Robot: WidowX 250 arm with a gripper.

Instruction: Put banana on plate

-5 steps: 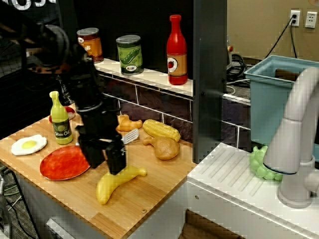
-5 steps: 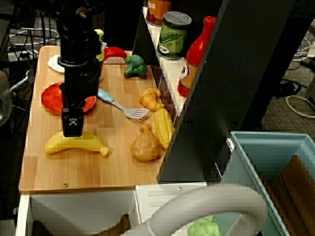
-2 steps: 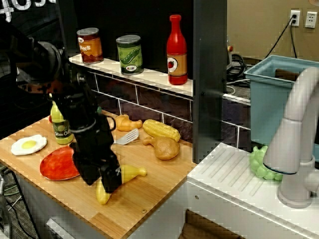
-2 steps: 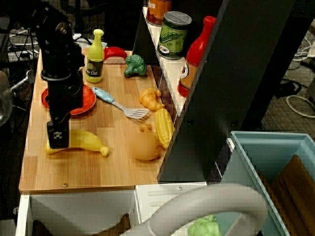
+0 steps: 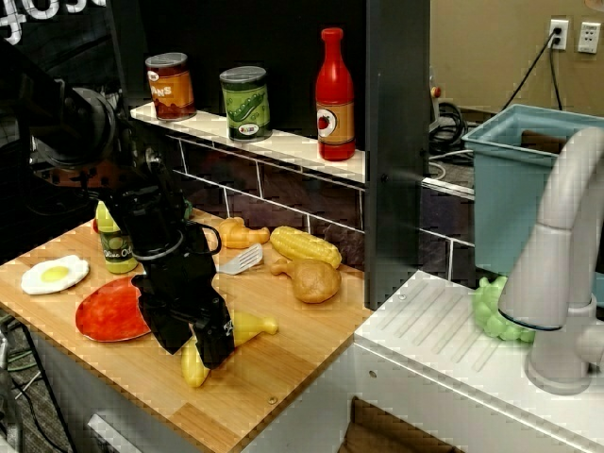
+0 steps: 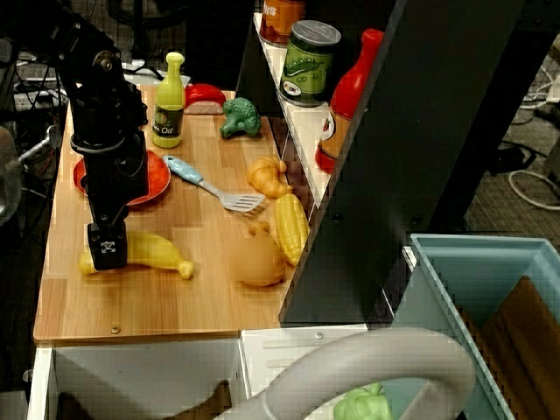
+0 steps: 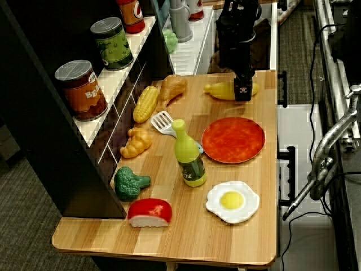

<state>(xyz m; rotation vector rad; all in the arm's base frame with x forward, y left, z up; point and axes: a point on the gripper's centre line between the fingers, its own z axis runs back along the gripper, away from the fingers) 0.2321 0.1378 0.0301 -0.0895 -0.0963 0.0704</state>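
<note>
The yellow banana (image 5: pixel 243 327) lies on the wooden counter near its front edge, also seen in the overhead view (image 6: pixel 156 251) and the opposite view (image 7: pixel 223 88). The red-orange plate (image 5: pixel 106 313) lies flat beside it, bare (image 7: pixel 233 139); the arm partly hides it from overhead (image 6: pixel 157 180). My black gripper (image 5: pixel 195 342) points down at the banana's end nearest the plate (image 6: pixel 107 250). Its two fingers stand apart on either side of the banana (image 7: pixel 243 90). The banana rests on the wood.
A yellow-green oil bottle (image 5: pixel 115 238) and fried egg (image 5: pixel 55 274) stand beyond the plate. A spatula (image 6: pixel 210 185), corn cob (image 5: pixel 305 246), chicken drumstick, croissant, broccoli (image 6: pixel 239 116) lie toward the back wall. Cans and a red bottle (image 5: pixel 335 94) sit on the shelf.
The gripper has come down and shifted from over the banana's middle to its end nearest the plate. Since 0.4 s ago it has barely moved. The banana has not moved.
</note>
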